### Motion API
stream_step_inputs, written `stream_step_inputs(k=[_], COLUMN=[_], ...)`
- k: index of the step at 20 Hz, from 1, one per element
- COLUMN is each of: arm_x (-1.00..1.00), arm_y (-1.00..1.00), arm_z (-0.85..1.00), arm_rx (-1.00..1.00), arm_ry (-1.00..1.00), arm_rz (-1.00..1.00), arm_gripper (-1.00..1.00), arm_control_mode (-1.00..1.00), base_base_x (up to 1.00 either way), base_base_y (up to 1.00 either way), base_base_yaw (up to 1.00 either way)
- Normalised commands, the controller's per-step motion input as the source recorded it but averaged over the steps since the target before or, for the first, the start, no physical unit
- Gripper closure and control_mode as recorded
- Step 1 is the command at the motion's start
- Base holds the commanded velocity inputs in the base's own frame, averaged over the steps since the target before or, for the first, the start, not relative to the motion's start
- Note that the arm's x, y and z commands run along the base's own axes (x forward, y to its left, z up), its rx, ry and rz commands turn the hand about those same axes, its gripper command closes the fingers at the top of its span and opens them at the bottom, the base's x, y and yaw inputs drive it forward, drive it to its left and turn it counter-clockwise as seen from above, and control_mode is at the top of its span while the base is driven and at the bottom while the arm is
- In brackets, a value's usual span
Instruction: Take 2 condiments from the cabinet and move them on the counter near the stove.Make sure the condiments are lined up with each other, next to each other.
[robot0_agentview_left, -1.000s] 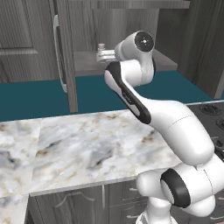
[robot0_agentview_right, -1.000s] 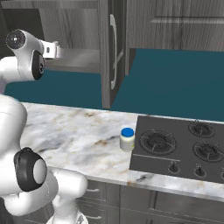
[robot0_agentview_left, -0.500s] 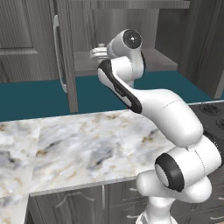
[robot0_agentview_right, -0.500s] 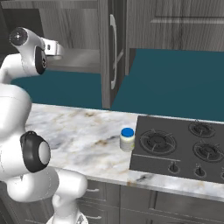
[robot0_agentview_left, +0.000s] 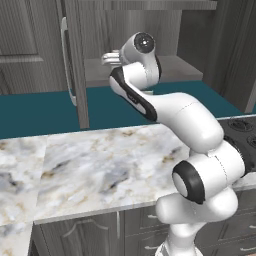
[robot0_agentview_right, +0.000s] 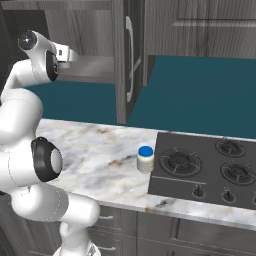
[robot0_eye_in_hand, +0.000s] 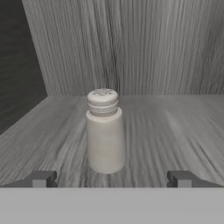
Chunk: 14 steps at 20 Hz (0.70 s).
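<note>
Item: pale grey shaker bottle (robot0_eye_in_hand: 103, 136), upright on the cabinet (robot0_agentview_left: 75, 60) inner shelf (robot0_eye_in_hand: 144, 131), standing ahead of the jaws and centred between the two dark fingertips (robot0_eye_in_hand: 40, 178), touching neither; its perforated cap detail is too soft to read, and from the base views it is hidden behind the arm's wrist. Jaws (robot0_eye_in_hand: 111, 179): spread wide, gripping nothing; only the tips show, their lower parts cut off by the bottom of the hand view; in the left base view the hand (robot0_agentview_left: 111, 58) is a small pale shape at the shelf edge, and in the right base view the wrist block (robot0_agentview_right: 65, 53) covers it, so finger detail cannot be made out there. Container: cabinet, door (robot0_agentview_right: 125, 60) swung open with its long silver bar handle (robot0_agentview_right: 129, 59); shelf carries the shaker alone in the part seen, the left wall falling into dark shadow. Item: cream-white jar (robot0_agentview_right: 145, 159) with blue lid, upright on the marble table (robot0_agentview_right: 95, 150), well below and to the right of the jaws, just beside the left edge of the black stove (robot0_agentview_right: 205, 170); its label is too small to read.
</note>
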Motion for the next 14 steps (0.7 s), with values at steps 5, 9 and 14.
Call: stream_step_inputs(k=[5, 9, 14], arm_x=[0.2, 0.12, 0.13], arm_y=[0.02, 0.07, 0.04], arm_z=[-0.06, -0.02, 0.0], arm_rx=[0.0, 0.0, 0.0], arm_ry=[0.0, 0.0, 0.01], arm_rz=[-0.03, -0.02, -0.01], arm_gripper=[-1.0, -1.0, -1.0], arm_control_mode=[-1.0, -1.0, -1.0], base_base_x=[0.0, 0.0, 0.0], base_base_y=[0.0, 0.0, 0.0], base_base_yaw=[0.0, 0.0, 0.0])
